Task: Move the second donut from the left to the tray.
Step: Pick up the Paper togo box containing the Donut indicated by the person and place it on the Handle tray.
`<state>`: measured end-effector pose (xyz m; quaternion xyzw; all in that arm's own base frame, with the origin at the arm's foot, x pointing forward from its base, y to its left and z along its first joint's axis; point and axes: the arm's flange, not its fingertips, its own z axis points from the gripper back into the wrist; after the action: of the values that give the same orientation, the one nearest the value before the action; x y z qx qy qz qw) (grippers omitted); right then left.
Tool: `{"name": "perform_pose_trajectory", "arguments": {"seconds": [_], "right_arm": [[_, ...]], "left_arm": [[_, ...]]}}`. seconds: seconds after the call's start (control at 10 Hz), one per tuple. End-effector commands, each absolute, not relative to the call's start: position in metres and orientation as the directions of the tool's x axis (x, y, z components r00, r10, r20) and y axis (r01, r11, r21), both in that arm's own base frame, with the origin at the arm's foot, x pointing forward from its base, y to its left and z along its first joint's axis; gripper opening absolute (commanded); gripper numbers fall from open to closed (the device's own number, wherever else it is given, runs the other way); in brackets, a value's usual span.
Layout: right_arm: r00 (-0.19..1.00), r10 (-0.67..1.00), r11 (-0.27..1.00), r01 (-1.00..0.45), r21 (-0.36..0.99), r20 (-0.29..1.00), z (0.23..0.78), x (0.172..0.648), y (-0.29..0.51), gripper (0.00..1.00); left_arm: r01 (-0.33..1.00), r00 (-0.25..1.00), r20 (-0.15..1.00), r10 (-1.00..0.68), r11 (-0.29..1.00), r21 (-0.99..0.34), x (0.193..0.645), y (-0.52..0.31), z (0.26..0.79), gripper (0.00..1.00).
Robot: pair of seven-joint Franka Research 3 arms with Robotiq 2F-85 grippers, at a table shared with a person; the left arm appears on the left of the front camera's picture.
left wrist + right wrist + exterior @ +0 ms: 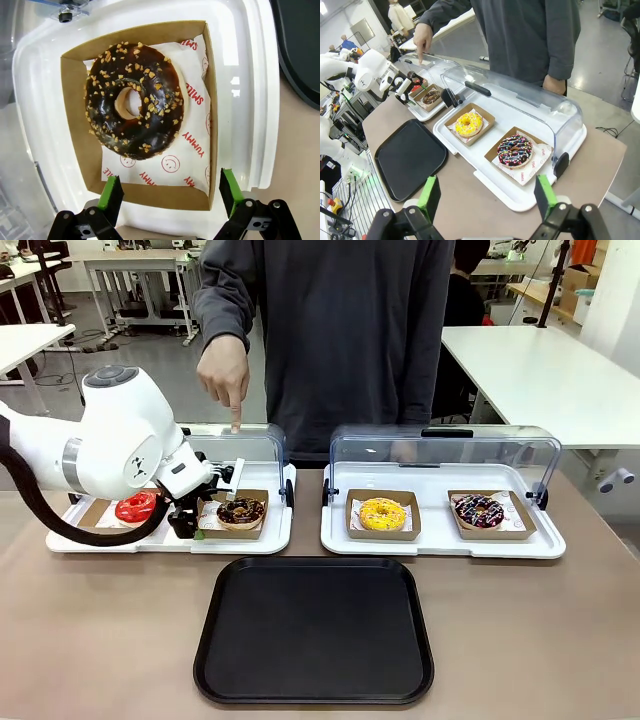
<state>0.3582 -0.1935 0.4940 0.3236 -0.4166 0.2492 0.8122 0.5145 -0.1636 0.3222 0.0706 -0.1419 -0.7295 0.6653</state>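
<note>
Tabletop: a plain brown tabletop (90, 640) fills the lower half of the front view and carries everything below.
Person: a person in a dark grey long-sleeved top (340, 340) stands at top centre. One hand (224, 368) points a finger down at the clear domed lid (250, 455) of the left white display tray (255, 543), apparently to mark which donut is meant.
Left arm: a white robot arm (110, 445) enters from the left edge and bends down over that tray.
Black tray: a large flat black tray with rounded corners and a raised rim (313, 630) lies bare at bottom centre. It is just in front of both display trays, a short carry from the donut.
Right display tray: a matching right white display tray (440, 545) sits right of centre. Both lids stand open at the back, so the donuts can be reached from the front.
Target donut: the dark chocolate-glazed ring donut (150, 125) with tan crumbs lies on printed paper in a small square brown cardboard holder (72, 115). It is in the left display tray, left of centre in the front view, and not yet lifted.
Left gripper: the black, green-padded left gripper (170, 190) is spread wide and holds nothing. At the bottom of its wrist view the pads flank the holder's near edge, probably to take the cardboard and spare the glaze.
Right gripper: the right gripper (486, 195) is released and empty, held high over the tabletop's right end.
Other donuts: a red-glazed donut (137, 506) is at far left, a yellow donut (382, 513) right of centre, and a sprinkled dark donut (479, 510) at right.
</note>
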Motion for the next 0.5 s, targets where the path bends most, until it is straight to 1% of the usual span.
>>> {"name": "perform_pose_trajectory", "arguments": {"seconds": [0.0, 0.1, 0.2, 0.3, 0.4], "right_arm": [[0.506, 0.127, 0.661, -0.685, 0.307, 0.853, 0.4944, 0.3604, -0.1928, 1.0], [0.506, 0.127, 0.661, -0.685, 0.307, 0.853, 0.4944, 0.3604, -0.1928, 1.0], [0.506, 0.127, 0.661, -0.685, 0.307, 0.853, 0.4944, 0.3604, -0.1928, 1.0], [0.506, 0.127, 0.661, -0.685, 0.307, 0.853, 0.4944, 0.3604, -0.1928, 1.0], [0.506, 0.127, 0.661, -0.685, 0.307, 0.853, 0.4944, 0.3604, -0.1928, 1.0]], "left_arm": [[0.952, -0.087, 0.078, -0.993, -0.059, 0.299, 0.5201, -0.165, 0.3194, 1.0], [0.954, -0.084, 0.084, -0.993, -0.056, 0.293, 0.52, -0.1644, 0.3179, 1.0], [0.957, -0.086, 0.076, -0.993, -0.061, 0.284, 0.5197, -0.1648, 0.318, 0.41], [0.959, -0.088, 0.071, -0.994, -0.065, 0.276, 0.5186, -0.1649, 0.3189, 0.41], [0.962, -0.096, 0.079, -0.992, -0.072, 0.265, 0.5191, -0.1654, 0.3182, 0.0]]}}
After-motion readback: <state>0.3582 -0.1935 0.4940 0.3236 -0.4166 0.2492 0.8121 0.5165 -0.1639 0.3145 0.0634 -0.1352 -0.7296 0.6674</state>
